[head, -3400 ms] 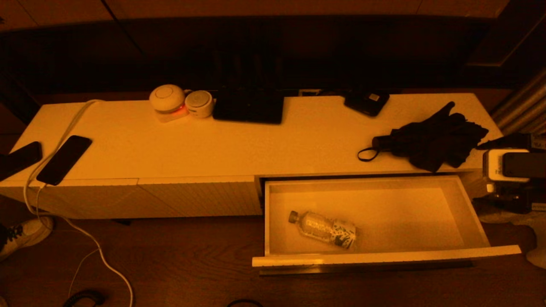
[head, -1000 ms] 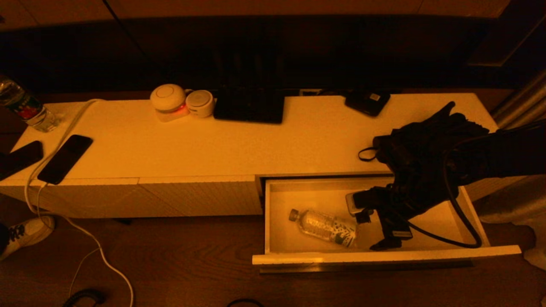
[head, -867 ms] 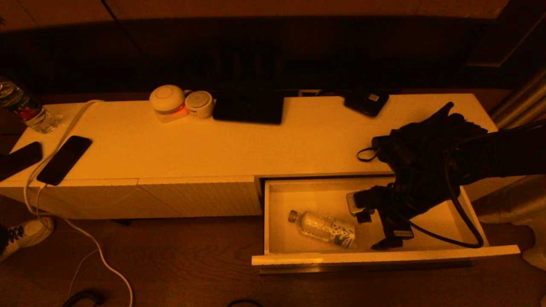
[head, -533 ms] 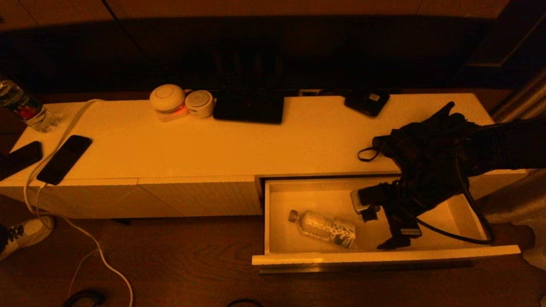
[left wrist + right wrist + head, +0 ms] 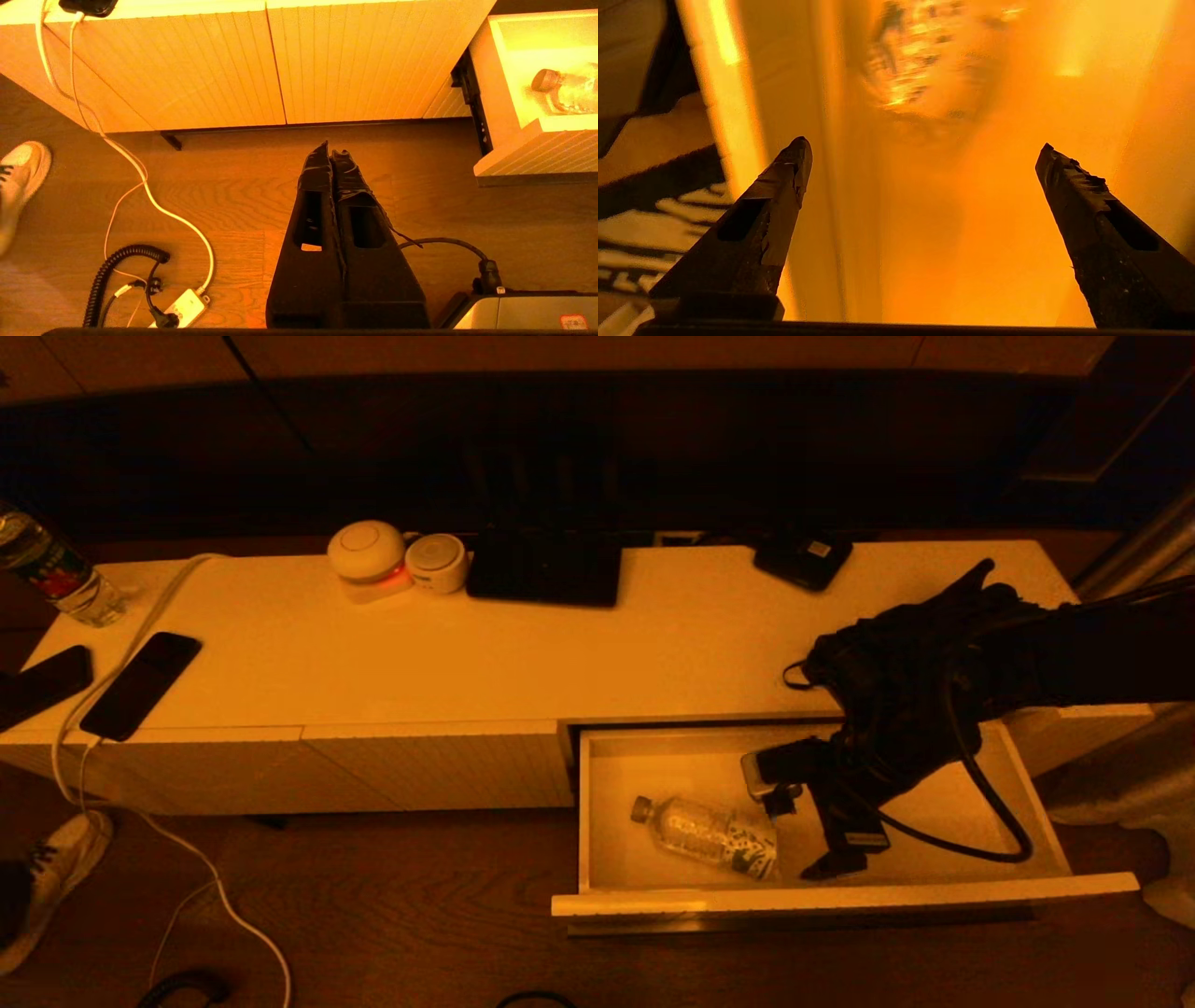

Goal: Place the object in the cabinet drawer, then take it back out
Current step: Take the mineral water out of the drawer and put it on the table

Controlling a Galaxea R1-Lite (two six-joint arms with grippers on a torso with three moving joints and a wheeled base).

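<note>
The cabinet drawer (image 5: 840, 899) is pulled out on the right side of the low white cabinet. A clear plastic bottle (image 5: 709, 835) lies on its side on the drawer floor, cap toward the left. My right gripper (image 5: 805, 835) hangs inside the drawer just right of the bottle's base, open and empty. In the right wrist view the gripper (image 5: 924, 144) frames bare drawer floor, with the blurred bottle (image 5: 920, 60) a little beyond its tips. My left gripper (image 5: 331, 149) is shut and parked above the wooden floor; the drawer (image 5: 537, 149) and the bottle (image 5: 567, 88) show to one side.
On the cabinet top are two phones (image 5: 140, 686), a white cable (image 5: 140, 635), two round devices (image 5: 369, 560), a dark tablet (image 5: 546, 569), a small black device (image 5: 803, 560) and a second bottle (image 5: 56, 574). A black bundle (image 5: 934, 644) lies under my right arm. A shoe (image 5: 47, 887) is on the floor.
My right arm came into the drawer from the right. Over the last half second the gripper, still open, has shifted left, closer to the bottle. The bottle has not moved.
</note>
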